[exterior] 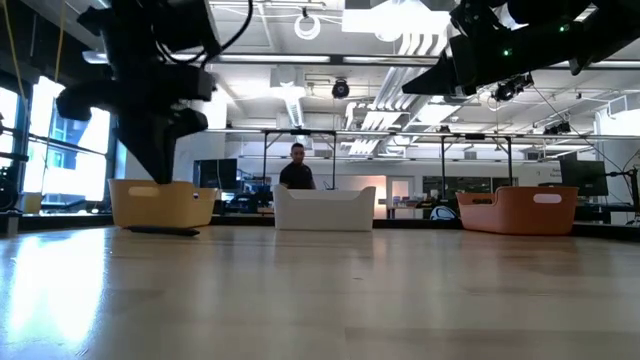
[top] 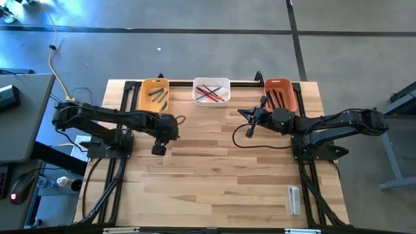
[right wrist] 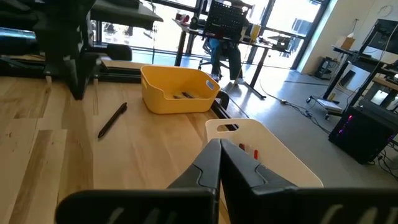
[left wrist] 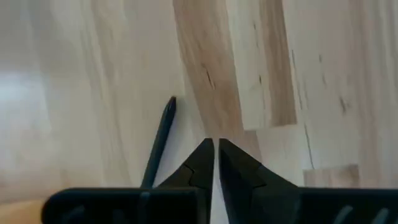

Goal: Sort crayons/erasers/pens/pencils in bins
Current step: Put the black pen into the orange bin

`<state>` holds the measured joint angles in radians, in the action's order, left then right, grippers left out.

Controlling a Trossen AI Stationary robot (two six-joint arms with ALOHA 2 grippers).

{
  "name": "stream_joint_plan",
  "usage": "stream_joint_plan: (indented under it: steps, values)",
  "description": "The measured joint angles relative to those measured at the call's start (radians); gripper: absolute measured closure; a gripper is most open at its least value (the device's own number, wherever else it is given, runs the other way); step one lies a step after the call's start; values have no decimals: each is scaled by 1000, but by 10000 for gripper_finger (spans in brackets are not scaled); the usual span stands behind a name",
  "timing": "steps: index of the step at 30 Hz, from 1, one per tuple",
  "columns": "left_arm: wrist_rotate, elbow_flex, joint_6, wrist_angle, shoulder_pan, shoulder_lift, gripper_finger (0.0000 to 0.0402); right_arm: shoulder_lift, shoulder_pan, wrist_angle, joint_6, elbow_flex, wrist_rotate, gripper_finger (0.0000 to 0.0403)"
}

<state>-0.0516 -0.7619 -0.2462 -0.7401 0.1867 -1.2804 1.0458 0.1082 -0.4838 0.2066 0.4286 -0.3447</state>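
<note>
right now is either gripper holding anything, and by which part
Nothing is held. The left gripper is shut on air beside the dark pen lying on the table; the right gripper is shut and empty.

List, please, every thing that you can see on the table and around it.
table: one, light wood
yellow bin: one, far edge, left
white bin: one, far edge, middle
red-orange bin: one, far edge, right
pens: a few, dark, in the yellow bin
pencils: several, red, pink, green, in the white bin
dark sticks: count unclear, in the red-orange bin
loose pen: one, black, on the table near the yellow bin
whitish item: one, near right corner
person: one, dark top, beyond the table
left gripper: jaws shut, empty, beside the loose pen
right gripper: jaws shut, empty, near the red-orange bin
</note>
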Motion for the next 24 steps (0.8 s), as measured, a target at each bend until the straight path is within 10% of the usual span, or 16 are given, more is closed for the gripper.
stream_joint_plan:
  steps: [14,24]
  values:
    - [-93,-21,-101,149,17,-210,281,0,0,2,0,0,0,403]
    - [-161,-48,-167,187,34,-352,279,0,0,9,0,0,0,403]
